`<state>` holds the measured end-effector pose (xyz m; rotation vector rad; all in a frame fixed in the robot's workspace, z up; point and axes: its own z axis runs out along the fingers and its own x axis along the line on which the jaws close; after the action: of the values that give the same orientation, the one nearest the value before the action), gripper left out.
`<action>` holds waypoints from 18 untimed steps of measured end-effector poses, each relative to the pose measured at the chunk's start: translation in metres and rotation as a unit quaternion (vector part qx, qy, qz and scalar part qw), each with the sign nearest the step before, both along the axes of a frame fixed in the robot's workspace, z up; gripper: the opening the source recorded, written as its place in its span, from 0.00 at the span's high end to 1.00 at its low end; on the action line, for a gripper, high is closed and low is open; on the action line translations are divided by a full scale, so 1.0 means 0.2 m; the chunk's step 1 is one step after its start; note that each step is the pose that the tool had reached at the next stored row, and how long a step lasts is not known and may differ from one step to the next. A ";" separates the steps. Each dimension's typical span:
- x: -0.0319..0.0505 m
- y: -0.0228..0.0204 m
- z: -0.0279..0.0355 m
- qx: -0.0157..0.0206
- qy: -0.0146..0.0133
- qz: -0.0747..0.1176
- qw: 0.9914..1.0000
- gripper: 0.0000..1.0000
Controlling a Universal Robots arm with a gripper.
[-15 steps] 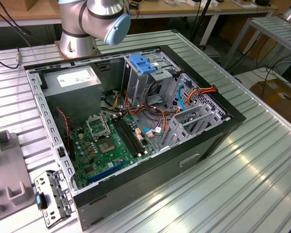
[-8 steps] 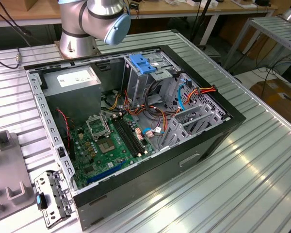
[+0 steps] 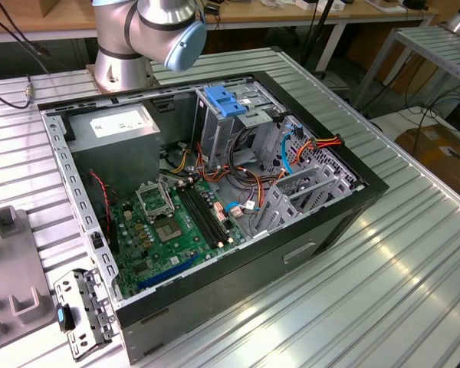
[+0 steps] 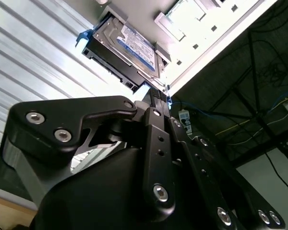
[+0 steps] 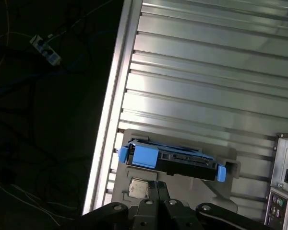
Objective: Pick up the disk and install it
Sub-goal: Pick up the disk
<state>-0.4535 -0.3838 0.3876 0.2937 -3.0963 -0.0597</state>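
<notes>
Three views logged, notes for you. Exterior view: the case [image 3: 215, 207] lies open on the ribbed table [image 3: 383, 291]. A bare blue bracket [image 3: 226, 101] sits on the drive cage, and cables [image 3: 326, 142] loop close beside it. My judgement is that those cables are your main hazard at install. A drive brought in tilted could snag them or jam against the cage. First wrist view: the disk [image 5: 173, 160] stands on its long edge in a grey holder [image 5: 182, 139] on the table, close to the table's edge, with a chip [image 5: 137, 188] just beside it. The gripper [image 5: 157, 187] hangs over the holder just short of the disk's long side. Its fingers look pressed together with nothing between them, so it holds nothing. Second risk, as I judge it: closed fingers meeting the disk would push it rather than straddle it. With the edge so near, it could slide off the holder. Second wrist view: the disk stands with its label facing sideways, just beyond the fingertip. You cannot tell from here whether the two touch.
</notes>
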 end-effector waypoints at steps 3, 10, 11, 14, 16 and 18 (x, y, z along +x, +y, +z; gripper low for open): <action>0.000 0.000 0.000 0.000 0.000 0.013 1.000 0.89; 0.000 0.000 0.000 0.000 0.000 0.046 0.999 0.89; 0.000 0.000 0.000 0.000 0.000 0.050 0.999 0.89; 0.000 0.000 0.000 0.000 0.000 0.062 0.998 0.89; 0.000 0.000 0.000 0.000 0.000 0.075 0.997 0.89; 0.000 0.000 0.000 0.000 0.000 0.085 0.996 0.89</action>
<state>-0.4535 -0.3838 0.3876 0.5558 -3.0570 -0.0552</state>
